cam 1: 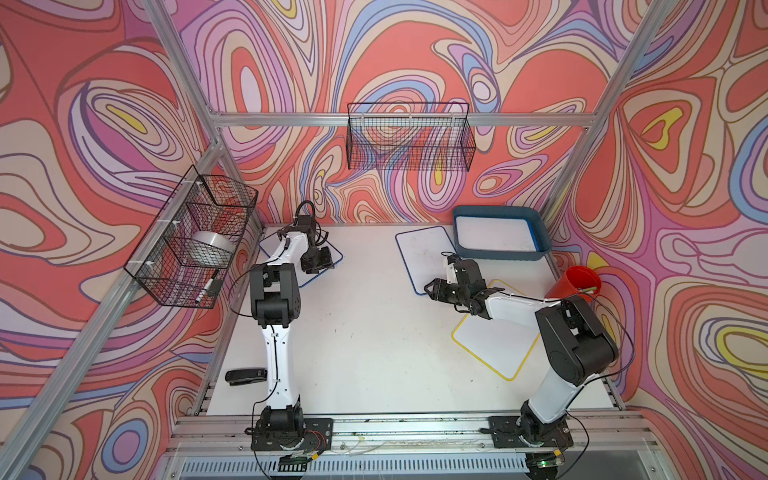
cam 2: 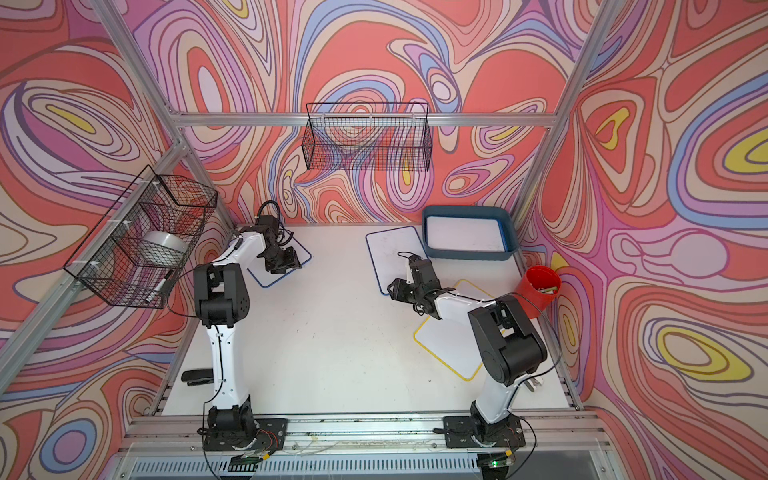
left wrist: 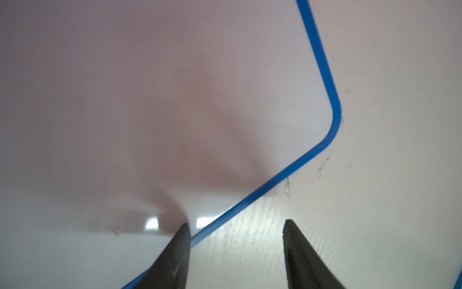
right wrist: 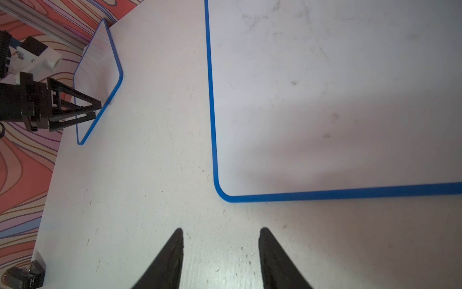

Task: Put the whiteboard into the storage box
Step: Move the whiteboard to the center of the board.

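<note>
Both poised low: left end effector parted astride a whiteboard edge, right end effector parted above table.

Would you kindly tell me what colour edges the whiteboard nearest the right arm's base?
Yellow; the whiteboard shows its yellow edge best in a top view.

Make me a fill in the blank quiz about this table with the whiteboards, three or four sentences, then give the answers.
1. The near-right whiteboard has a ____ border.
2. The left gripper is open over the edge of the far-left whiteboard, which is bordered in ____.
3. The bucket near the storage box is ____.
4. The right gripper is open and holds ____.
Answers: yellow; blue; red; nothing.
</note>
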